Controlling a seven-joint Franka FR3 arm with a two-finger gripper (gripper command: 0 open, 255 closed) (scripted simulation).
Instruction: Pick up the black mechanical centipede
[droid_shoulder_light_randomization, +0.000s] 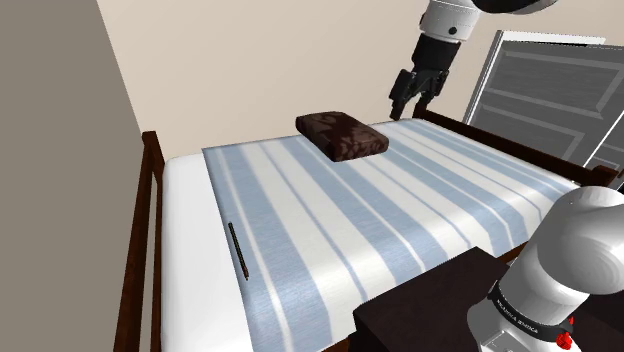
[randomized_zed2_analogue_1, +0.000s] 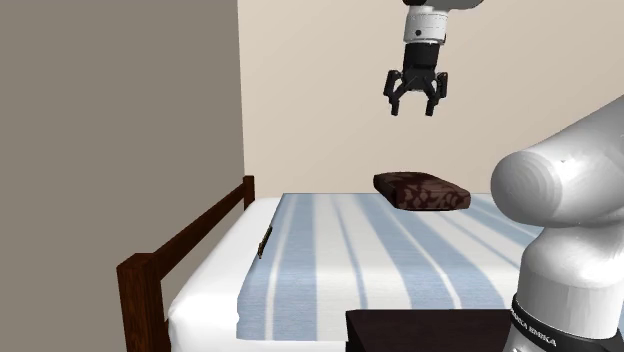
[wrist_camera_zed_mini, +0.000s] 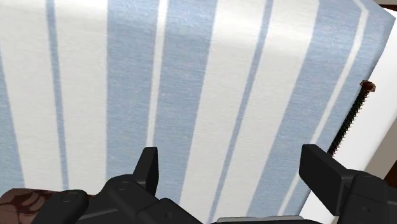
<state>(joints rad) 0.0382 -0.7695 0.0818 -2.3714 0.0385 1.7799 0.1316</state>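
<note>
Centipede (droid_shoulder_light_randomization: 238, 250) is seen as a thin black line lying flat on the bed. It lies right on the edge of the striped blanket (droid_shoulder_light_randomization: 400, 200), where the white sheet (droid_shoulder_light_randomization: 190, 250) begins, near the wooden side rail (droid_shoulder_light_randomization: 150, 200). The gripper (droid_shoulder_light_randomization: 412, 108) is held high in the air, close to the brown pillow (droid_shoulder_light_randomization: 342, 135) and well apart from the centipede. Its two fingers are spread wide and nothing is between them.

A few things could go wrong. The centipede is very thin and lies low, so the blanket could be pinched with it, or in its place. The bed looks soft, so the centipede could be pushed down and missed. If the fingers are set down a little off, it could be knocked onto the sheet or toward the rail. If it is grabbed near one end, it could hang down and slip out.
</note>
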